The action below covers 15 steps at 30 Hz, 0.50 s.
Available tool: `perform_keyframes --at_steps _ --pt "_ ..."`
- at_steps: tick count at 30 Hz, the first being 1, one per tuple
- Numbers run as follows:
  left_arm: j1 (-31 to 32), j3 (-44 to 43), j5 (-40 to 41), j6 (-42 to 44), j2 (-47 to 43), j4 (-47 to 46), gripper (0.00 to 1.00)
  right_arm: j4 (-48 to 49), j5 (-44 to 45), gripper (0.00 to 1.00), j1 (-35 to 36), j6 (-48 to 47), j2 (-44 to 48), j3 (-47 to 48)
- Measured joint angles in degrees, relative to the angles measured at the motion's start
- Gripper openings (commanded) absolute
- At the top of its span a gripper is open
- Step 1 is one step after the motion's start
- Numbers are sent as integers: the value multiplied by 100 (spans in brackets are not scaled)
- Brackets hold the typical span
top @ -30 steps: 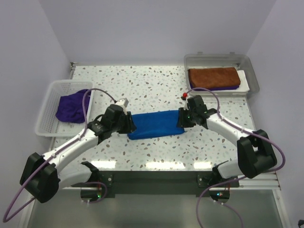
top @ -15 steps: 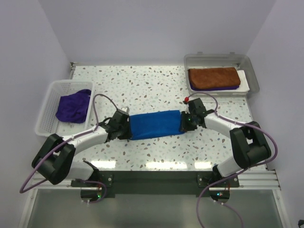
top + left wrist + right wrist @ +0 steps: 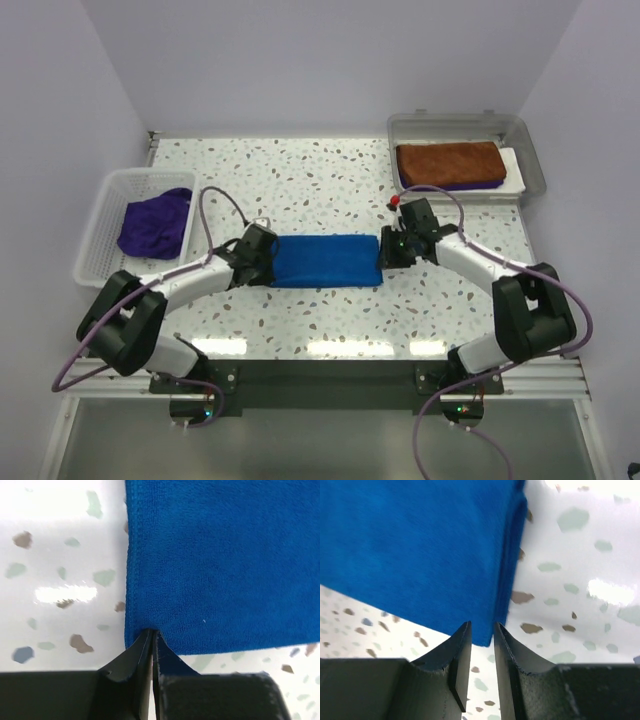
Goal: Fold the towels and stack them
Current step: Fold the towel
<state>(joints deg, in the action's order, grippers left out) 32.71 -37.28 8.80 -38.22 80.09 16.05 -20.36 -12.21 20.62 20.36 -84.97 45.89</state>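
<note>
A royal blue towel (image 3: 328, 260) lies folded flat as a long rectangle in the middle of the table. My left gripper (image 3: 268, 262) is at its left end. In the left wrist view the jaws (image 3: 151, 631) are shut, pinching the near edge of the blue towel (image 3: 210, 555) close to its corner. My right gripper (image 3: 384, 252) is at the right end. There the jaws (image 3: 481, 626) stand a narrow gap apart with the layered corner of the towel (image 3: 420, 545) between their tips. A rust-brown towel (image 3: 448, 163) lies folded on a purple towel (image 3: 470, 185) in the grey tray (image 3: 533, 160).
A white basket (image 3: 100, 200) at the left edge holds a crumpled purple towel (image 3: 155, 222). The grey tray stands at the back right corner. Both arms lie low across the speckled table (image 3: 300, 175), cables looping above them.
The blue towel went from slanted and rumpled to level and flat. My left jaws closed on its left end and that arm sank low. The right gripper stayed at the right end.
</note>
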Motion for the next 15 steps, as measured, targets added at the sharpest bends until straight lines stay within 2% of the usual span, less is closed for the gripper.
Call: perform_keyframes --at_steps 2,5,6,9,15 --pt "-61 -214 199 157 186 155 13 -118 -90 28 11 -76 2 293" --pt "-181 -562 476 476 448 413 21 -101 -203 25 26 -164 -98 844" --pt "-212 -680 562 564 516 509 28 -48 -247 24 26 -184 -164 1021" --pt "-264 -944 660 820 542 726 37 114 -356 21 33 -212 -468 1432" --pt "-76 -1462 605 1038 181 1040 41 297 -490 17 33 -223 -1198 1617"
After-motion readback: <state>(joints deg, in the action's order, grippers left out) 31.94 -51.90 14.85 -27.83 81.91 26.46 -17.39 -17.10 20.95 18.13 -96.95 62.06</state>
